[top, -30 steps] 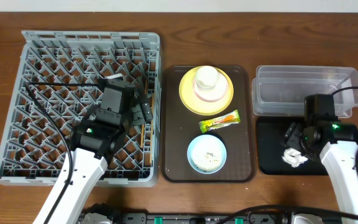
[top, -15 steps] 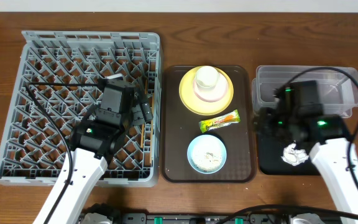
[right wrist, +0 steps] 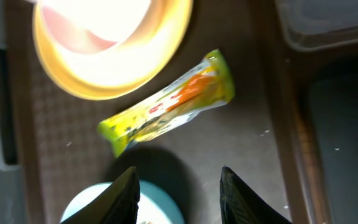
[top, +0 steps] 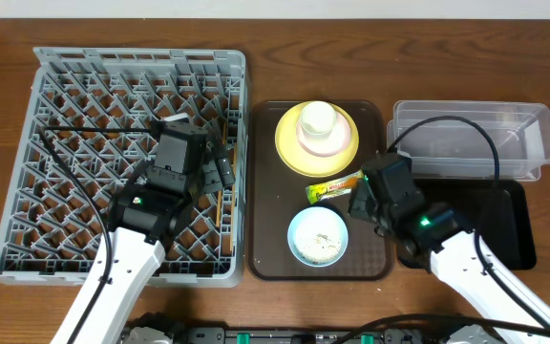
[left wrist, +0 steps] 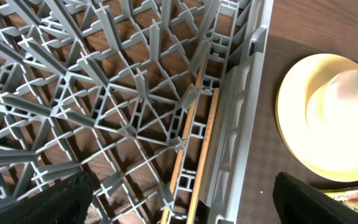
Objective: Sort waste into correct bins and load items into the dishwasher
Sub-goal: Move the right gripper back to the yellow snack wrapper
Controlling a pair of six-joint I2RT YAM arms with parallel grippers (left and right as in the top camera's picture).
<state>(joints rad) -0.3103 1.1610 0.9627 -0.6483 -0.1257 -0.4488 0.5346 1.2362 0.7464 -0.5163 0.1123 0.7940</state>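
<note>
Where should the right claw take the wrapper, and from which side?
Across its narrow middle, coming straight down. The wrapper lies flat and slanted on the brown tray, a long thin strip, so the open right claw would likely need to turn to straddle its short width. The plate sits close to one end; the middle shows bare tray either side.

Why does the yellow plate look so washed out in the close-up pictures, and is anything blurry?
Right wrist view: the yellow plate is overexposed to near white, the snack wrapper soft with blur. Left wrist view: plate glares too, rack sharp. Overhead view: evenly lit.
</note>
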